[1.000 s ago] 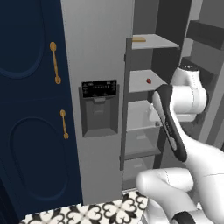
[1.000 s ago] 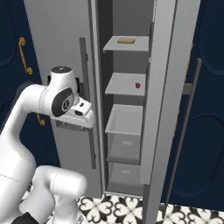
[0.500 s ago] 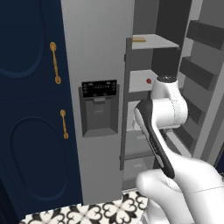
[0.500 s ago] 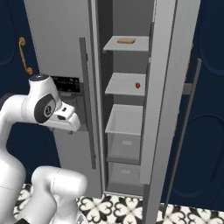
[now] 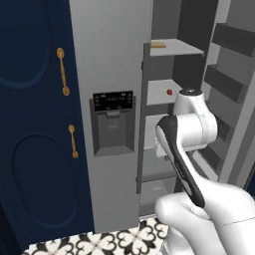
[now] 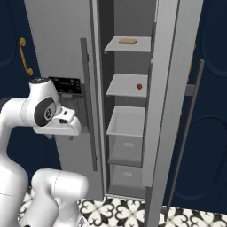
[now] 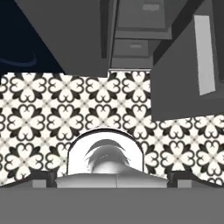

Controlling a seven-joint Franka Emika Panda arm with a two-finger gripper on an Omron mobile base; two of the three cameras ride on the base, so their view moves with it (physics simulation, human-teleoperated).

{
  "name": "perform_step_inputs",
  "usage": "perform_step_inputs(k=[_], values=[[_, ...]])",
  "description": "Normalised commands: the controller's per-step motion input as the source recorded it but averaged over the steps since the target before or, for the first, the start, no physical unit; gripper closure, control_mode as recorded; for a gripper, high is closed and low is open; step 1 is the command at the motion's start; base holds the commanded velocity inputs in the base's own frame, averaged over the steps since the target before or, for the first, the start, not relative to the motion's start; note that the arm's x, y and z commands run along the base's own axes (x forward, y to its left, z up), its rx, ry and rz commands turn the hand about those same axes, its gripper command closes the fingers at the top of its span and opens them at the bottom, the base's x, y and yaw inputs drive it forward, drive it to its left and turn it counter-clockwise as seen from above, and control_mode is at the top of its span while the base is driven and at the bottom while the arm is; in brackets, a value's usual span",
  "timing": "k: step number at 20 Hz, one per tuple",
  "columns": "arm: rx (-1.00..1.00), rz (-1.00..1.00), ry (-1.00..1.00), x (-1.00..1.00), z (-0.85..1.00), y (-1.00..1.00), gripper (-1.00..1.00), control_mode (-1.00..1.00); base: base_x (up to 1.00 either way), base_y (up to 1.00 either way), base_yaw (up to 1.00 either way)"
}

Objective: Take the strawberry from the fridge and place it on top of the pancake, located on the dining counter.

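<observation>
The strawberry (image 6: 139, 86) sits on a grey fridge shelf (image 6: 126, 85).

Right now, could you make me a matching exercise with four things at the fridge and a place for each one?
Things:
1. strawberry
2. flat tan item
3. dispenser panel
4. clear drawer

Places:
A. on the closed left door of the fridge
B. on the top shelf
C. below the two shelves
D. on the second shelf from the top

Pairs: 1-D, 2-B, 3-A, 4-C
</observation>
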Motion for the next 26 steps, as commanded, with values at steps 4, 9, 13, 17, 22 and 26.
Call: perform_step_inputs(k=[4, 9, 13, 17, 22, 26], values=[[0.04, 0.00, 0.01, -0.65, -0.01, 0.00, -1.00, -1.00, 0.00, 0.00, 0.00], [0.00, 0.00, -0.01, -0.25, 0.00, 0.00, -1.00, -1.00, 0.00, 0.00, 0.00], [0.00, 0.00, 0.00, 0.00, 0.00, 0.00, -1.00, -1.00, 0.00, 0.00, 0.00], [0.00, 0.02, 0.00, 0.19, 0.00, 0.00, -1.00, 1.00, 0.16, 0.00, 0.03], [0.00, 0.00, 0.00, 0.00, 0.00, 0.00, -1.00, 1.00, 0.82, 0.00, 0.17], [0.00, 0.00, 0.00, 0.00, 0.00, 0.00, -1.00, 1.00, 0.37, 0.00, 0.07]])
